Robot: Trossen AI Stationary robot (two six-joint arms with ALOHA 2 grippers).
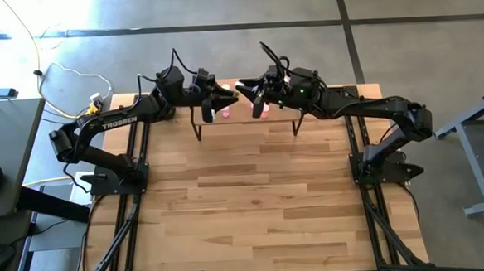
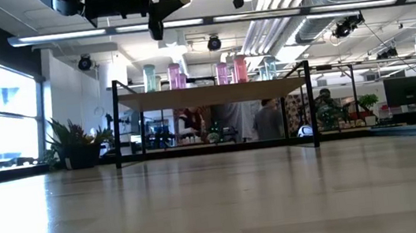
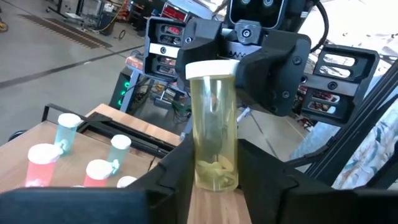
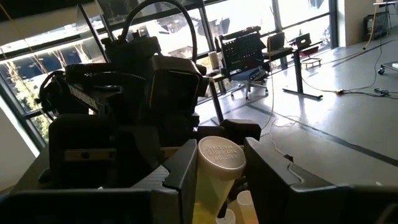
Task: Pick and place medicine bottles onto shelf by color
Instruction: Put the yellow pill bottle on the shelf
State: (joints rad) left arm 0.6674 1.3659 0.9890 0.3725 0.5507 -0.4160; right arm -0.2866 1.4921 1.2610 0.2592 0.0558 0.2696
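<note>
The yellow bottle (image 3: 213, 124), pale-capped and upright, stands between the two fingers (image 3: 174, 168) of the left gripper (image 3: 211, 186), which press narrow against its lower sides. The right gripper (image 4: 221, 180) faces it from the other side and its fingers flank the same bottle just under the cap, so both seem to hold it at once.

In the high view the two grippers meet nose to nose at 12 o'clock over the slatted wooden table (image 1: 262, 201), directly above the shelf (image 2: 213, 94). The left arm reaches in from 9 o'clock, the right arm from 3 o'clock.

On the shelf top stand teal and pink bottles (image 2: 175, 76), upright and apart from one another, below the grippers.

Around the table lies a grey concrete floor (image 1: 219, 12). Beyond the shelf the low view shows people (image 2: 268, 117), a potted plant (image 2: 76, 141) at 9 o'clock, bright windows and ceiling ducts.
</note>
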